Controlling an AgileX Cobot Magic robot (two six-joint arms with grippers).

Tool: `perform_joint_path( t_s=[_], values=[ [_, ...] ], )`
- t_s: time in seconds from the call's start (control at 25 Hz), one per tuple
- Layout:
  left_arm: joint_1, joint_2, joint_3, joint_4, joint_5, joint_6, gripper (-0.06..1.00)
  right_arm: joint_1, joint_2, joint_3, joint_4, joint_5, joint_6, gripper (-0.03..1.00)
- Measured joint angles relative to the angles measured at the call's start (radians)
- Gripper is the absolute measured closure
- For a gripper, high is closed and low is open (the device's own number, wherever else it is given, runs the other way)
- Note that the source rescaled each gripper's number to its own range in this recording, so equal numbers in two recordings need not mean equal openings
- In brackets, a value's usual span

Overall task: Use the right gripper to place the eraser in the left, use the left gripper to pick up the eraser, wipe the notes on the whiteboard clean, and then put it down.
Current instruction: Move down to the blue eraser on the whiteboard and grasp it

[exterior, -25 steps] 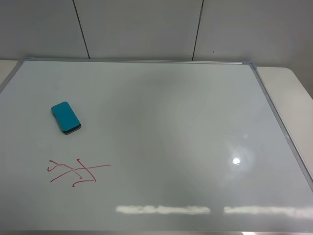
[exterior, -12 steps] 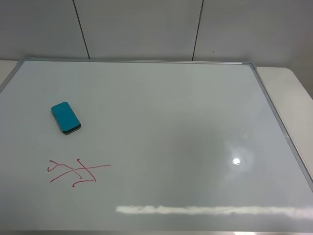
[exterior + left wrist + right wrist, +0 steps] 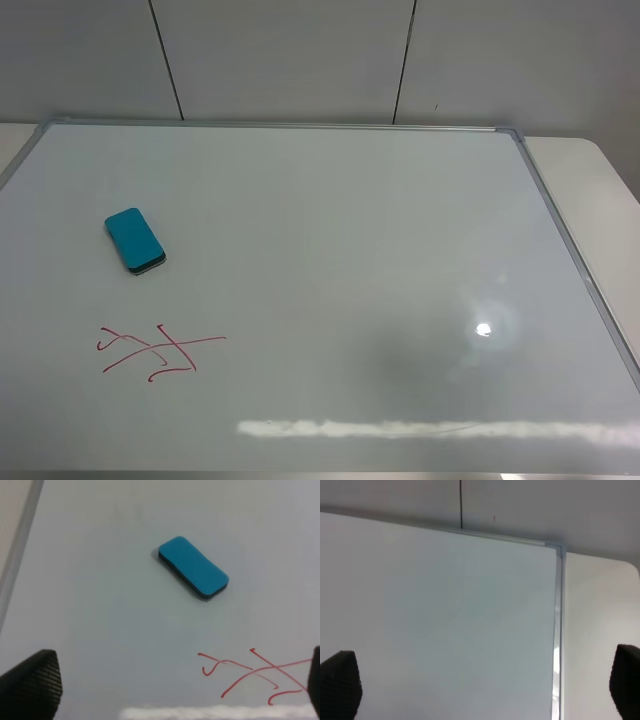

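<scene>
Teal eraser (image 3: 134,240) is lying flat on the whiteboard (image 3: 350,220), felt base down, over on the board's left part in the high view and turned at a slant to the frame. Nothing is gripping it, nothing is touching it. Red notes (image 3: 158,351) are sitting on the board nearer the camera edge than the eraser, close to it but clearly apart, a few crossing strokes, unwiped. Whiteboard is lying on a cream table (image 3: 600,190), which is showing past the board's right frame, and a grey panelled wall (image 3: 300,60) is running behind. A bright light spot (image 3: 483,328) is glaring on the right part of the board, with a faint grey shadow lying just beside it. Left wrist view: the left gripper (image 3: 172,687) is hanging above the board with its jaws spread wide, one ribbed black finger (image 3: 31,685) showing at one edge of the picture and only a sliver of the other at the opposite edge, nothing between them. Eraser (image 3: 193,574) and notes (image 3: 255,675) are both showing in that view, the notes nearer the gripper, the eraser further out ahead of it. Right wrist view: the right gripper (image 3: 482,682) is hanging short of the board's far right corner, jaws also spread wide and holding nothing, one black finger (image 3: 340,682) over the white surface and the other over the table (image 3: 600,630) past the silver frame.
</scene>
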Motion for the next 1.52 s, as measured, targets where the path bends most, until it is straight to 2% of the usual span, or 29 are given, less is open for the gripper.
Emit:
perform_joint_path(
  t_s=[0.2, 0.4, 0.68, 0.96, 1.4, 1.52],
  values=[
    [0.000, 0.000, 0.000, 0.000, 0.000, 0.000, -0.06, 0.000, -0.146, 0.096, 0.087, -0.065, -0.044, -0.03],
    [0.000, 0.000, 0.000, 0.000, 0.000, 0.000, -0.06, 0.003, -0.147, 0.114, 0.105, 0.008, -0.048, -0.03],
    [0.000, 0.000, 0.000, 0.000, 0.000, 0.000, -0.06, 0.004, -0.147, 0.115, 0.109, 0.024, -0.048, -0.03],
    [0.000, 0.000, 0.000, 0.000, 0.000, 0.000, -0.06, 0.004, -0.147, 0.129, 0.120, 0.142, -0.048, -0.03],
    [0.000, 0.000, 0.000, 0.000, 0.000, 0.000, -0.06, 0.004, -0.147, 0.133, 0.104, 0.151, -0.022, -0.03],
    [0.000, 0.000, 0.000, 0.000, 0.000, 0.000, -0.06, -0.053, -0.147, 0.133, 0.104, 0.151, -0.022, -0.03]
  ],
)
